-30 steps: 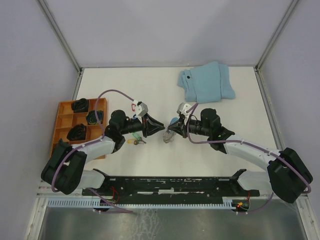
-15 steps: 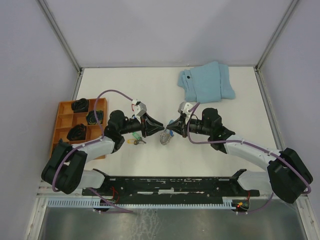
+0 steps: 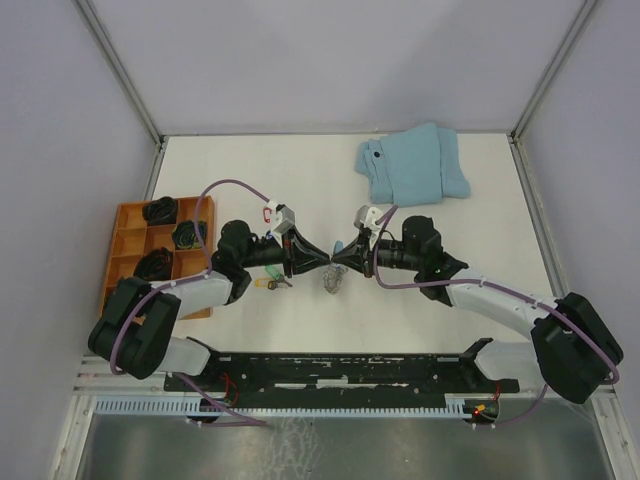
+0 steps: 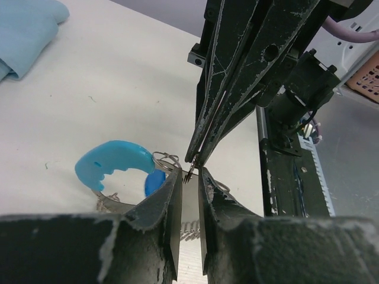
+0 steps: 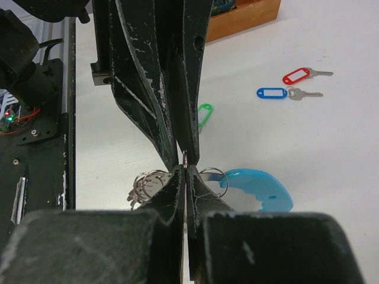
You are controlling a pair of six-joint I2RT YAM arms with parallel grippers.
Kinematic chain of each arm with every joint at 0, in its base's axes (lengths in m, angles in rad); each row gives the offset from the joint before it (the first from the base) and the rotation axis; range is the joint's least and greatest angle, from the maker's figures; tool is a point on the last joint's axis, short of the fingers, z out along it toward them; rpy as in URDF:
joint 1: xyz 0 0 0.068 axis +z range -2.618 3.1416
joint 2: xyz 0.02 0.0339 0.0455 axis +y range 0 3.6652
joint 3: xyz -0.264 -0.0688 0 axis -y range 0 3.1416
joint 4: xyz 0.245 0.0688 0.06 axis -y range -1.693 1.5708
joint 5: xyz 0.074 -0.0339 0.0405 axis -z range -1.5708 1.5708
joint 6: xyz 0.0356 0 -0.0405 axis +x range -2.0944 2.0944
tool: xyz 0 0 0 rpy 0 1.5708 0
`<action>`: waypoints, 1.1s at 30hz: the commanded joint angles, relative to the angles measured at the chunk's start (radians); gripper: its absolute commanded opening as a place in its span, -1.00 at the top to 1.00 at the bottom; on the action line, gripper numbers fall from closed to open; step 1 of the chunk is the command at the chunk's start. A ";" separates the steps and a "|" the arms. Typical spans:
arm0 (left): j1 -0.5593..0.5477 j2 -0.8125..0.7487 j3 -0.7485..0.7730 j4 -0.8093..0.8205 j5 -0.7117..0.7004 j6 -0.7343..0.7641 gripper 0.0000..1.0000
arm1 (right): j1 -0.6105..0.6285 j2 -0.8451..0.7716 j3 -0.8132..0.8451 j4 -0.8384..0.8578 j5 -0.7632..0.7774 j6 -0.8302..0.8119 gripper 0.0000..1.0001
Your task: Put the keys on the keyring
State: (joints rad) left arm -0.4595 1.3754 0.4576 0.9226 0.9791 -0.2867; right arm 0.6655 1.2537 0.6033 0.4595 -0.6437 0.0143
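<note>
A white tabletop (image 3: 250, 165) fills the frame's centre, enclosed by pale grey walls (image 3: 320, 60) at top, left and right.

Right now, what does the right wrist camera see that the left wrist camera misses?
Only the right wrist view: a red-tagged key and a blue-tagged key lying side by side, plus a green tag. Only the left wrist view: the folded light-blue cloth. Both: the keyring with its blue plastic section, and the left claw and right claw meeting tip to tip right by it.
</note>
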 commanded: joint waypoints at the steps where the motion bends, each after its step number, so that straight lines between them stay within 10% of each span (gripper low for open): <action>1: 0.001 0.027 0.032 0.094 0.059 -0.065 0.56 | -0.005 0.010 0.034 0.075 -0.042 0.021 0.99; 11: -0.009 0.016 0.023 0.110 0.055 -0.074 0.93 | -0.006 0.011 0.072 -0.008 -0.034 0.034 0.86; 20: -0.009 -0.033 -0.029 0.155 -0.065 -0.101 0.95 | -0.009 -0.166 0.056 -0.121 0.161 0.085 -0.05; 25: -0.011 -0.063 -0.068 0.232 -0.131 -0.143 0.95 | -0.008 -0.256 0.012 -0.102 0.311 0.167 -0.10; 29: -0.010 -0.073 -0.086 0.255 -0.177 -0.146 0.95 | -0.008 -0.291 -0.005 -0.127 0.386 0.175 -0.80; 33: -0.010 -0.067 -0.103 0.300 -0.206 -0.161 0.95 | -0.008 -0.280 0.005 -0.148 0.334 0.168 -0.88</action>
State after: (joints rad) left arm -0.4667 1.3319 0.3660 1.0840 0.8310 -0.3927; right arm 0.6598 0.9718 0.6041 0.3176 -0.3187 0.1699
